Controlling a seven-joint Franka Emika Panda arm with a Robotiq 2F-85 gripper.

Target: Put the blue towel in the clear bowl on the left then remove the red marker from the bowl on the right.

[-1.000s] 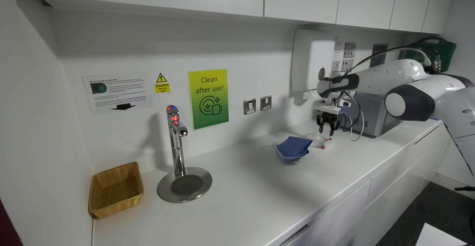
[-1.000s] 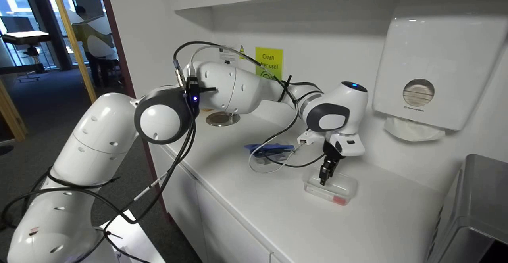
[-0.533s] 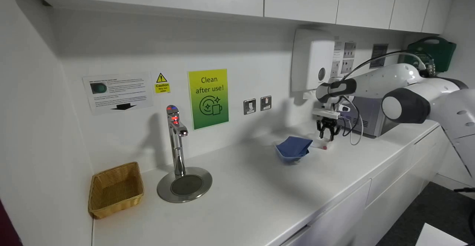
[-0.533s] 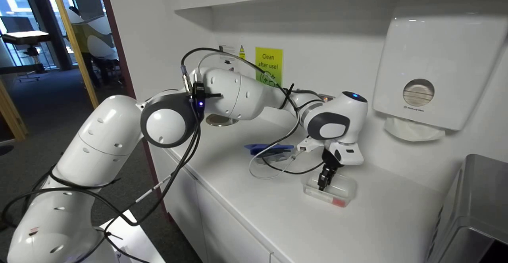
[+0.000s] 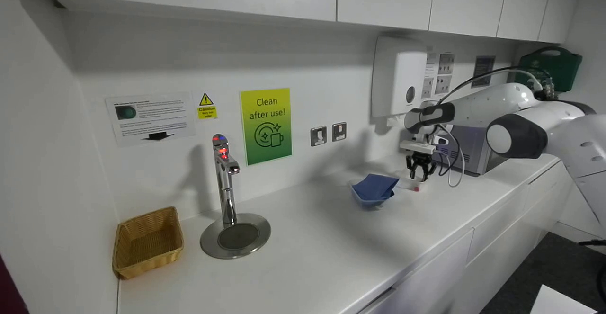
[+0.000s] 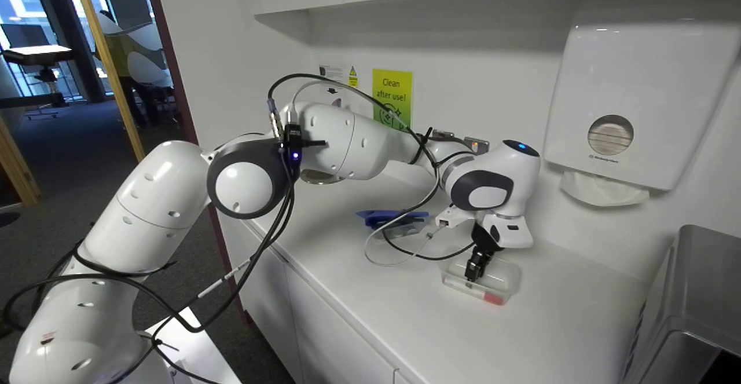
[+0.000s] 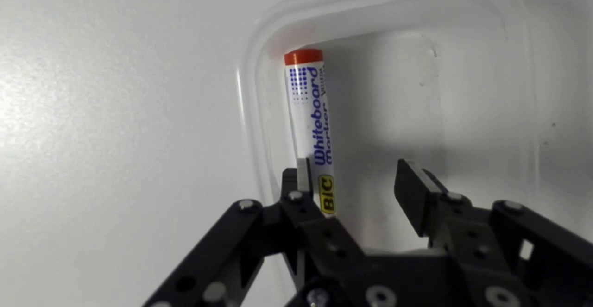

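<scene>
Tool (image 7: pixel 354 177): pointing down, fingertips over the marker bowl (image 7: pixel 252 126). Jaws stand well apart with a clear gap between them; the tool has hold of nothing. Whether the tips reach below the rim cannot be told.

Red marker (image 7: pixel 305 108): lies in the marker bowl, beneath the tool, along the wall at the left of the wrist view. Barrel is white, lettered "Whiteboard marker" and "BIC"; the end away from the tool is red. In the wrist view the left jaw covers part of the barrel, and the lettering nearest the tool shows within the gap. Contact between jaw and barrel cannot be told. The right jaw stands apart from the barrel, over the bowl floor.

Blue towel (image 5: pixel 376 187): sits in the towel bowl (image 5: pixel 370 204), left of the tool in both exterior views, with its edges past the rim. Both bowls stand on the desk (image 5: pixel 307 257).

Surroundings: grey appliance (image 5: pixel 478 155), right of the tool in both exterior views. Paper dispenser (image 6: pixel 654 83), on the wall above and right of the tool in an exterior view. Tap (image 5: pixel 225 186) and wicker basket (image 5: pixel 147 243), well apart from the tool, to its left in an exterior view.
</scene>
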